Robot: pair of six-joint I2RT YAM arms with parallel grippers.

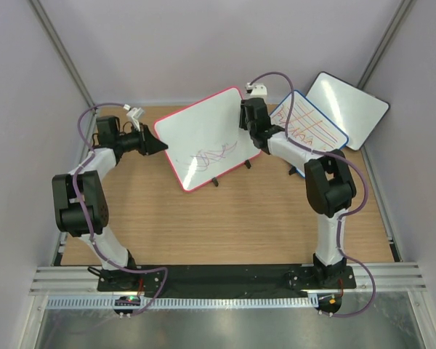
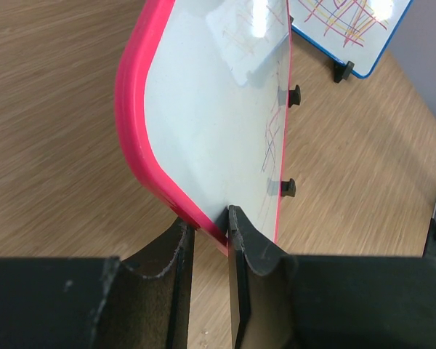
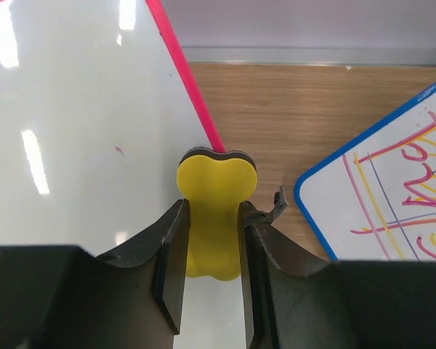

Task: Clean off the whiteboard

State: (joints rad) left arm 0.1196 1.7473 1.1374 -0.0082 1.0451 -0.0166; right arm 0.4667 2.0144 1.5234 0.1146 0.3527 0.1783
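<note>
The whiteboard (image 1: 203, 134), with a red-pink frame and purple-red scribbles (image 1: 214, 155) on its lower half, stands tilted at mid-table on small black feet. My left gripper (image 1: 160, 145) is shut on its left edge; in the left wrist view the pink frame (image 2: 142, 131) runs down between the fingertips of that gripper (image 2: 208, 222). My right gripper (image 3: 212, 207) is shut on a yellow bone-shaped eraser (image 3: 215, 189). The eraser lies against the board's white face (image 3: 73, 131), right at its pink right-hand edge. From above, this gripper (image 1: 249, 131) sits at the board's upper right edge and hides the eraser.
A smaller blue-framed board (image 1: 309, 123) with red and yellow lines lies just right of the right gripper, close to it in the right wrist view (image 3: 392, 189). A black-framed blank board (image 1: 347, 100) leans behind it. Bare wooden tabletop (image 1: 225, 218) spreads in front of the arms.
</note>
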